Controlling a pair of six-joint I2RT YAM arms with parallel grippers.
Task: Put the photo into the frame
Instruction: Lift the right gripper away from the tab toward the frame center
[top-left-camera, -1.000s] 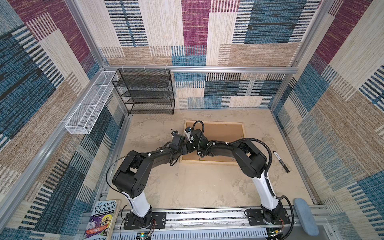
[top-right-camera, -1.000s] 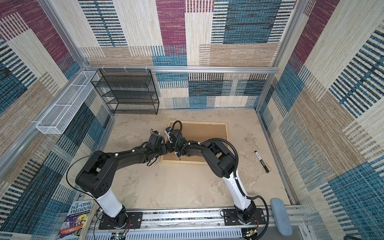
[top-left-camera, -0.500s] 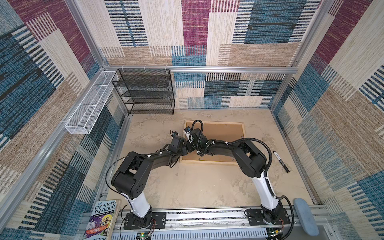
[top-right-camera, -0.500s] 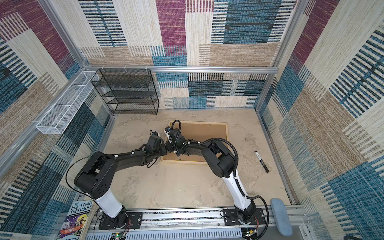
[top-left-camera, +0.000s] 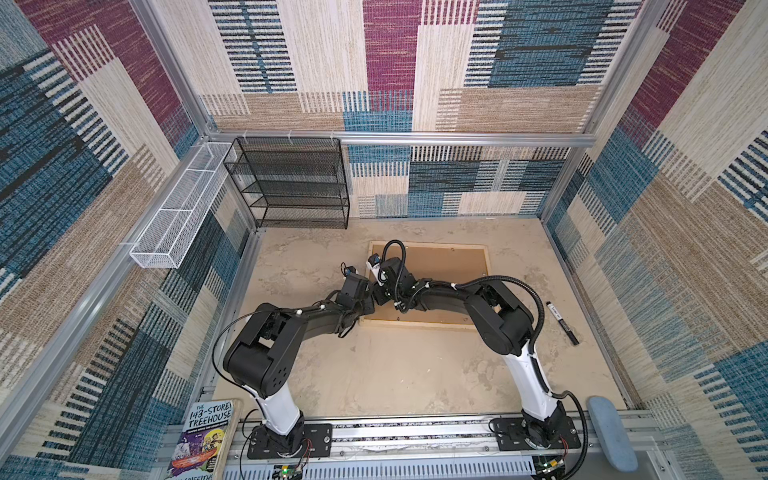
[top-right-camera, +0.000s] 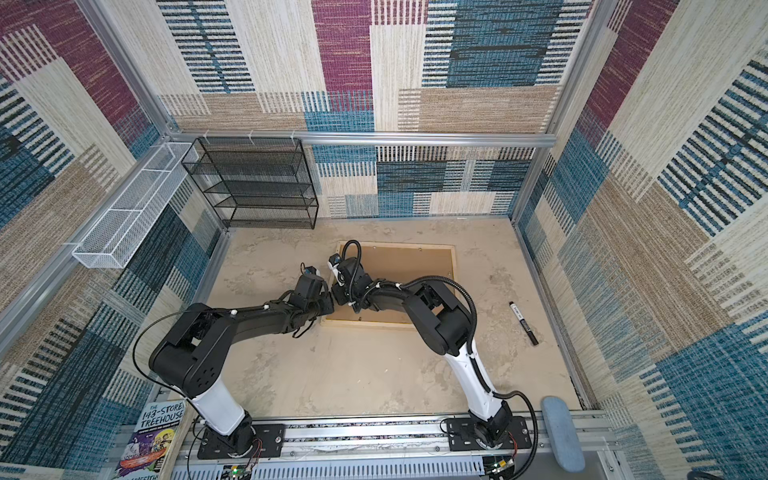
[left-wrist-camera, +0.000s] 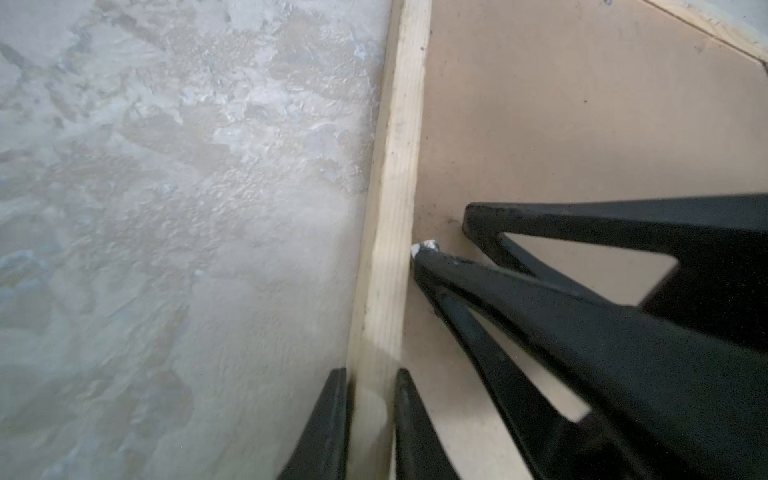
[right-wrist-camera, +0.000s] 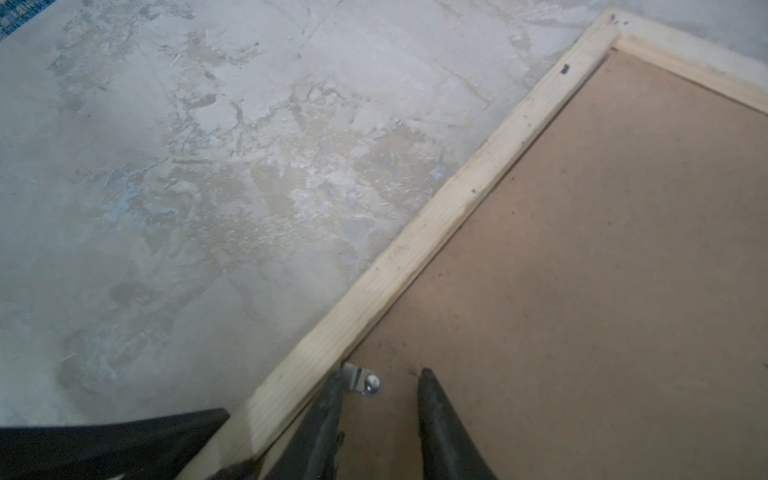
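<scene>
The frame (top-left-camera: 419, 325) of pale wood strips lies flat on the table in both top views (top-right-camera: 374, 325), with a brown backing board (top-left-camera: 444, 266) filling it. The photo is hidden. My left gripper (left-wrist-camera: 370, 374) is shut on the frame's left strip (left-wrist-camera: 395, 166), one finger on the outside and one on the board side. Close beside it, my right gripper (right-wrist-camera: 380, 376) is open and low over the board (right-wrist-camera: 602, 249). One of its fingers rests against a small metal clip (right-wrist-camera: 359, 378) at the strip's inner edge (right-wrist-camera: 436, 224). Both grippers meet at the frame's left side (top-left-camera: 374, 297).
A black marker (top-left-camera: 562, 322) lies on the table to the right of the frame. A black wire shelf (top-left-camera: 291, 183) stands at the back left, with a white wire basket (top-left-camera: 178, 208) on the left wall. A book (top-left-camera: 203, 436) and a blue-grey pad (top-left-camera: 611, 432) sit by the front rail.
</scene>
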